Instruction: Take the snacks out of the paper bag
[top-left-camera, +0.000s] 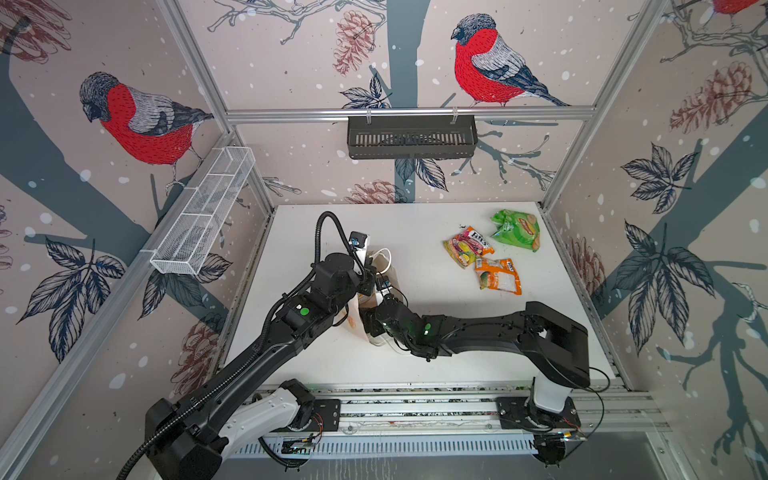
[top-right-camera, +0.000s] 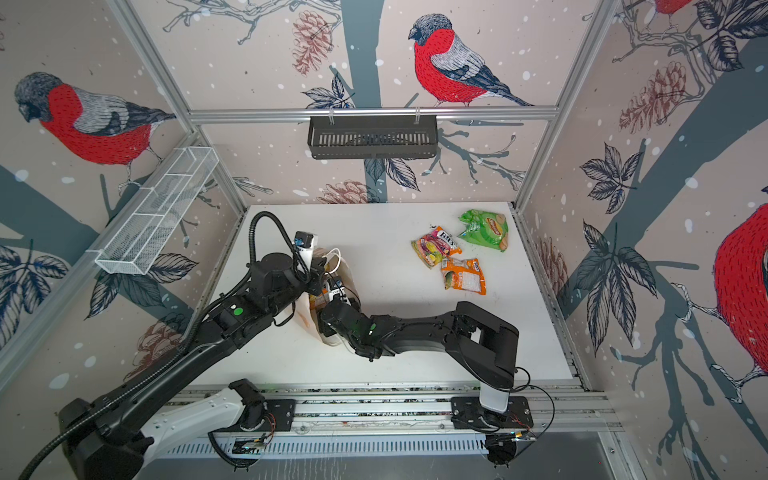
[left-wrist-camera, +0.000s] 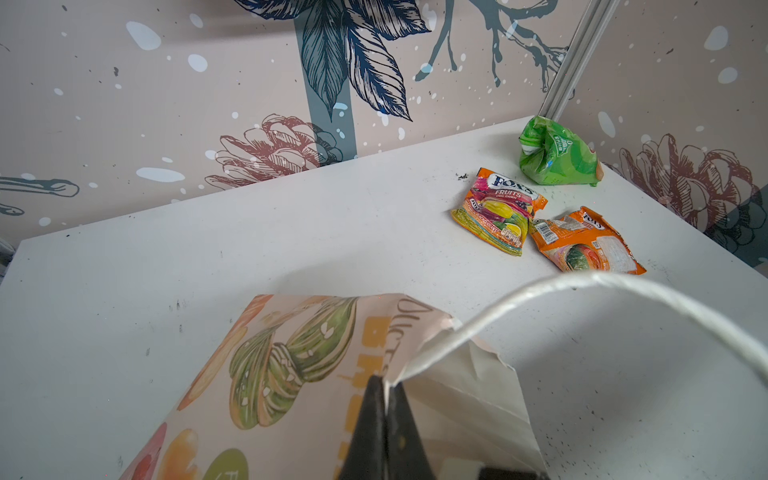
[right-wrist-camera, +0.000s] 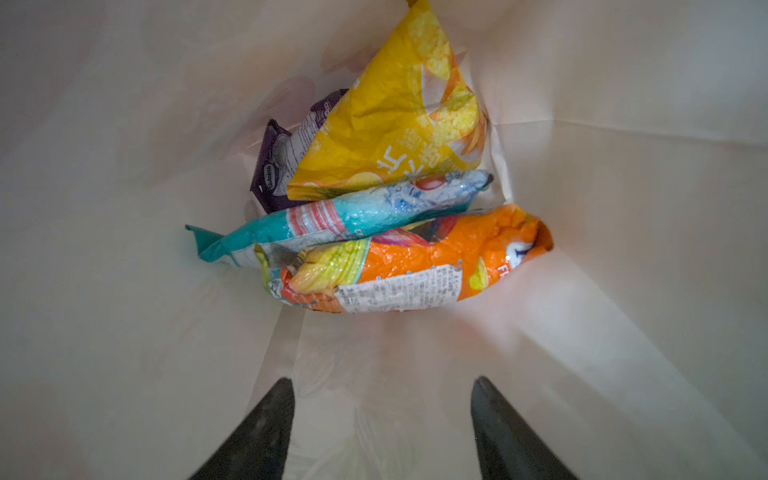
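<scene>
The paper bag (top-left-camera: 352, 312) (top-right-camera: 308, 313) stands mid-table between my two arms. My left gripper (left-wrist-camera: 386, 384) is shut on the bag's rim (left-wrist-camera: 415, 357) beside a white cord handle (left-wrist-camera: 582, 286). My right gripper (right-wrist-camera: 383, 380) is open and reaches down inside the bag, with nothing between its fingers. Below it at the bag's bottom lie a yellow packet (right-wrist-camera: 399, 112), a purple one (right-wrist-camera: 274, 166), a teal one (right-wrist-camera: 345, 216) and an orange one (right-wrist-camera: 436, 257). On the table at the far right lie a green packet (top-left-camera: 515, 228), a multicoloured one (top-left-camera: 467, 247) and an orange one (top-left-camera: 498, 276).
A black slotted basket (top-left-camera: 411, 137) hangs on the back wall. A white wire basket (top-left-camera: 203, 212) hangs on the left wall. The white table (top-left-camera: 415, 232) is enclosed by papered walls. An aluminium rail (top-left-camera: 415, 409) carries both arm bases at the front.
</scene>
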